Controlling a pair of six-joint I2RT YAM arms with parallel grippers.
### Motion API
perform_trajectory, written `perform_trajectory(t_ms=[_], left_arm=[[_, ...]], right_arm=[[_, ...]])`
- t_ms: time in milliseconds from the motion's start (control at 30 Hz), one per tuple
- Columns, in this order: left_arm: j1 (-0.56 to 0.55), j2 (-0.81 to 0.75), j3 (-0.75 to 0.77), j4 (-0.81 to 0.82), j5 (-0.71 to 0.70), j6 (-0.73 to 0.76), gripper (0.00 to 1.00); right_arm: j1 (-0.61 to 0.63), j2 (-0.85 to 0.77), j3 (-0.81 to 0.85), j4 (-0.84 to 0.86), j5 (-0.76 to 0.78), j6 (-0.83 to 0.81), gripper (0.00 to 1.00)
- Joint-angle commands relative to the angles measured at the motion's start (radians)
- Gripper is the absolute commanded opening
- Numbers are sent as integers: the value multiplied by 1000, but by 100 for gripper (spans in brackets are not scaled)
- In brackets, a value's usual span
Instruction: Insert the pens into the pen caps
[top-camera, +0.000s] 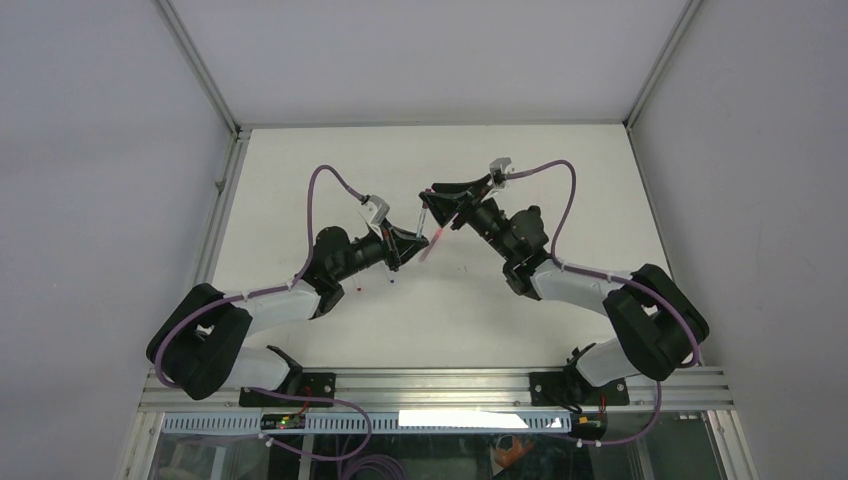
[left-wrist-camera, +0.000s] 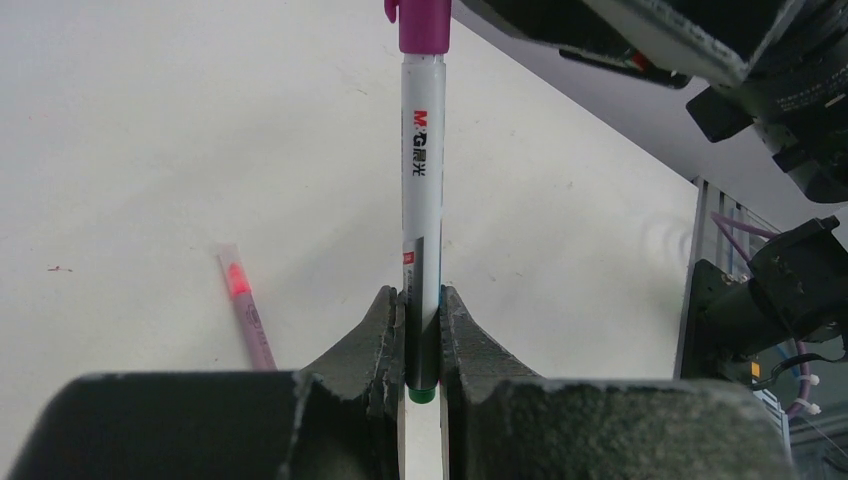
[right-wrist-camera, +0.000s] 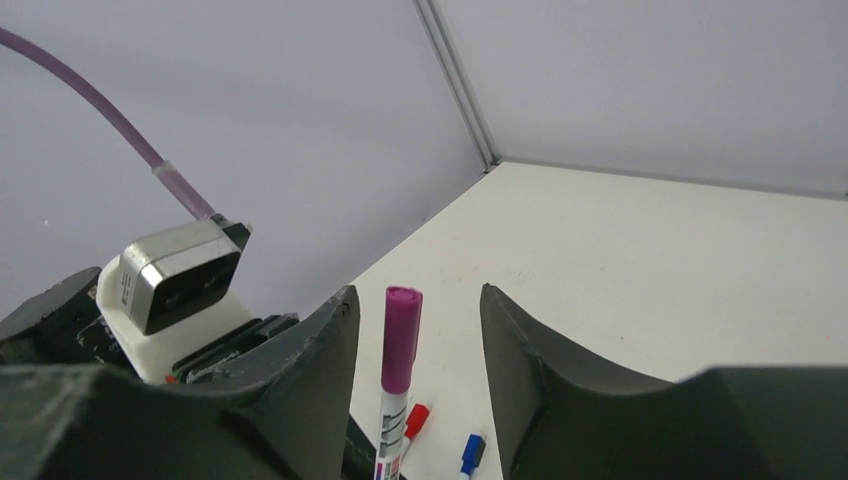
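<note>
Left gripper (left-wrist-camera: 421, 300): my fingers are closed tight on the green-tipped tail of the white marker pen (left-wrist-camera: 422, 180).
Pen axis: it runs straight away from my left fingers, toward my right arm.
Magenta cap (right-wrist-camera: 401, 340): it sits on the far end of this pen and looks pushed on.
Right gripper (right-wrist-camera: 415, 300): it is open, with one finger on each side of the cap, and touches neither side.
Nearer arm: the right one; I judge it must back off along the pen axis, not sideways.

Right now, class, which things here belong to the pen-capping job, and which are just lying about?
Job: white pen in the left claw; its magenta cap; open right claw; pink pen on the table; red-ended piece; blue-ended piece.
Not the job: purple cable; metal rail; wrist camera.
</note>
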Motion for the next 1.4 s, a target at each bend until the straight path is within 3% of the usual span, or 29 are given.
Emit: perform_trajectory(t_ms=[0,167,633,800,967,1100,1367], left_arm=[[-5,3,-10,22,12,5,0],[-5,3,-13,24,11,7,0],[-5,13,2,25,9,13,0],[-5,7,6,23,8,16,0],[-5,7,14,19,9,18,0],[-5,9,19,19,10,21,0],[-5,-11,69,33,-26,71,0]], right_arm=[[-15,-22,67,25,-9,-29,47],[-17,1,97,20,-38,-19,41],[-16,23,78,5,-80,24,39],[-16,33,79,-4,-86,32,35],[-16,42,82,-16,-91,37,22],[-16,37,87,-39,-86,37,0],[-15,43,68,-46,-69,36,0]])
